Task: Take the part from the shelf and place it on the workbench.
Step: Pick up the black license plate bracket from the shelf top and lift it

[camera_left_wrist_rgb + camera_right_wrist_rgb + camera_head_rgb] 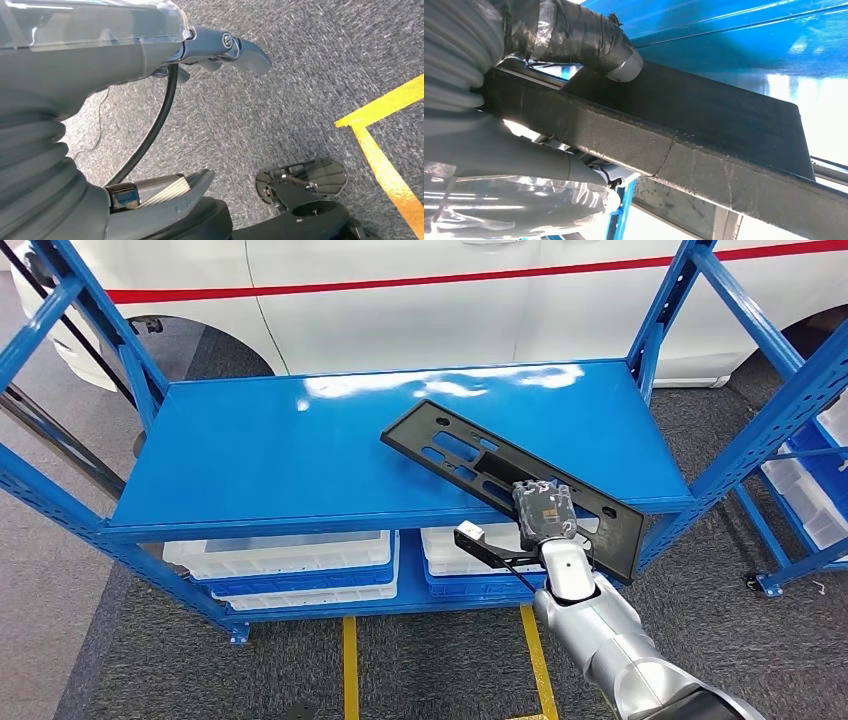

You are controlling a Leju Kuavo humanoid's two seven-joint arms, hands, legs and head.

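Right hand (545, 512) fingers grip black part (480, 465) overhanging shelf (300, 450); left hand (220, 47) fingers empty, apart, above floor.

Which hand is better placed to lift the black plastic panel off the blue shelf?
The right hand: it already grips near the middle of the long black plastic panel overhanging the blue metal shelf. The left hand hangs over grey carpet, away from the shelf.

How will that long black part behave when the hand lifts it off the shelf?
The part looks like thin moulded plastic with cutouts, so probably light and fairly stiff. It is long and the right hand grips it near the middle, so the ends may sag or swing.
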